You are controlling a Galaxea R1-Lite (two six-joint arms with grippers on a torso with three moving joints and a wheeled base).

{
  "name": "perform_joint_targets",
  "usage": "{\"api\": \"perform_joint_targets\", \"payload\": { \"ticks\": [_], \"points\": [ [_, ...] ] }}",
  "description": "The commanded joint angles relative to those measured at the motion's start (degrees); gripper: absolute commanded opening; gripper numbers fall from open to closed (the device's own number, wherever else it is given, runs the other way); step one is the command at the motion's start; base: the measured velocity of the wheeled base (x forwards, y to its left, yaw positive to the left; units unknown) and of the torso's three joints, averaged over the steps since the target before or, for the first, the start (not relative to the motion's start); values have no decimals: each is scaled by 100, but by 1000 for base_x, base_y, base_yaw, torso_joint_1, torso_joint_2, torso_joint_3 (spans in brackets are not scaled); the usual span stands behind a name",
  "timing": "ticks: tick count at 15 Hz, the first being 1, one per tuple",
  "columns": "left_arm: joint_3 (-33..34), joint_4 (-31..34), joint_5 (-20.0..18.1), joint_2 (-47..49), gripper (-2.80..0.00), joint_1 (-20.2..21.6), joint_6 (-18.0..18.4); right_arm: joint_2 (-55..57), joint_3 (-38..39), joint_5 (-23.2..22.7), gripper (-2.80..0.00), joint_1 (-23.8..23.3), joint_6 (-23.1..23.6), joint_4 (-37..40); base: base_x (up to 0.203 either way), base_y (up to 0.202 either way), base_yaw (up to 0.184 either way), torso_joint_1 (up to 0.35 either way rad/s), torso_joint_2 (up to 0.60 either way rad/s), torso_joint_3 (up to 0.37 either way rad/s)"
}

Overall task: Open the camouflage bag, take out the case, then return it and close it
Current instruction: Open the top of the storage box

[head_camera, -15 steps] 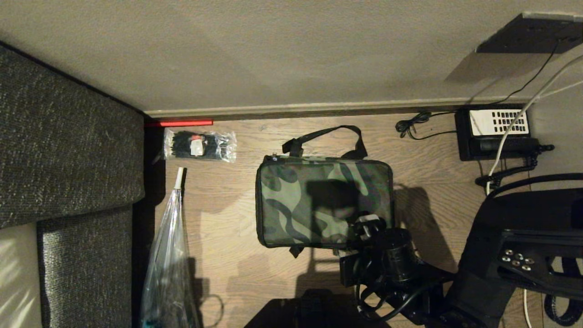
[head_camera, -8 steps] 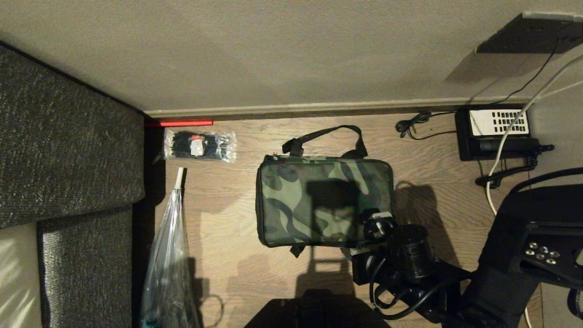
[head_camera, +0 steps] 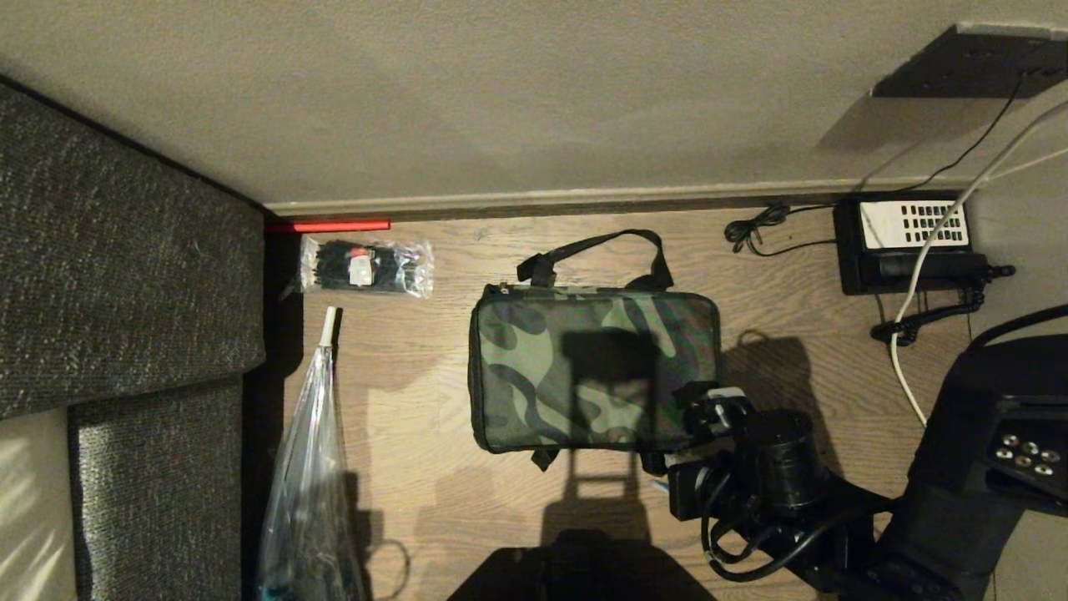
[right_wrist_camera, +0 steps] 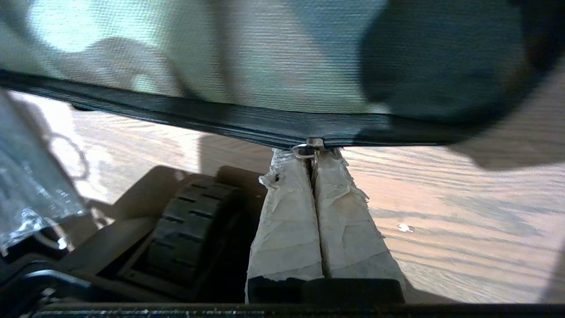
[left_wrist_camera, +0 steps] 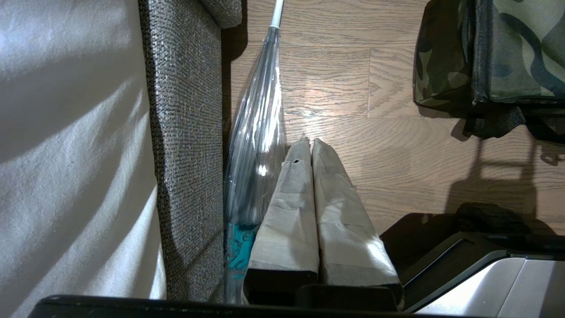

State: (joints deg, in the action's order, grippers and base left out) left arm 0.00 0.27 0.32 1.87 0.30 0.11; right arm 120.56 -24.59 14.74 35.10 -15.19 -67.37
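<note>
Pinching the zipper pull [right_wrist_camera: 309,150] between my taped fingertips [right_wrist_camera: 287,185], my right hand [head_camera: 709,407] sits at the near right corner of the camouflage bag [head_camera: 584,367], jaws pressed together on that little metal tab. From the wrist view the pull sits right on the black zipper line [right_wrist_camera: 220,119] that runs along the bag's edge, with the camouflage fabric filling the view beyond it.

Moving outward, the bag lies flat on the wooden floor [head_camera: 417,417], lid down, its black webbing handle [head_camera: 601,246] flopped toward the wall. No red lining, no grey interior showing, so I judge it to be closed or nearly so; how much of the zip is undone I cannot tell from here. The case is nowhere in sight, presumably inside.

My left hand [left_wrist_camera: 311,148] hangs parked low on the left, fingers together on nothing, beside the clear folded umbrella [left_wrist_camera: 260,132] leaning by the grey sofa [head_camera: 125,250]. Well clear of the bag are the packet of black ties [head_camera: 367,267] near the wall and the desk phone [head_camera: 909,242] off to the right.

So this is the opening stage, by my reckoning: running the zip round, then the lid, lifting the case out, putting it back and zipping shut all lie ahead.
</note>
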Motion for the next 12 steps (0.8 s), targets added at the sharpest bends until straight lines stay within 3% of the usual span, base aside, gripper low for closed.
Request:
{"api": "perform_joint_targets", "payload": {
  "ticks": [1,12],
  "points": [
    [18,0,3,-2,-280,5,-2,-75,66,-22,-280,-151,14,-41,0,0,0,0,0,0],
    [18,0,3,-2,-280,5,-2,-128,85,-397,-280,-938,340,-11,0,0,0,0,0,0]
  ]
}}
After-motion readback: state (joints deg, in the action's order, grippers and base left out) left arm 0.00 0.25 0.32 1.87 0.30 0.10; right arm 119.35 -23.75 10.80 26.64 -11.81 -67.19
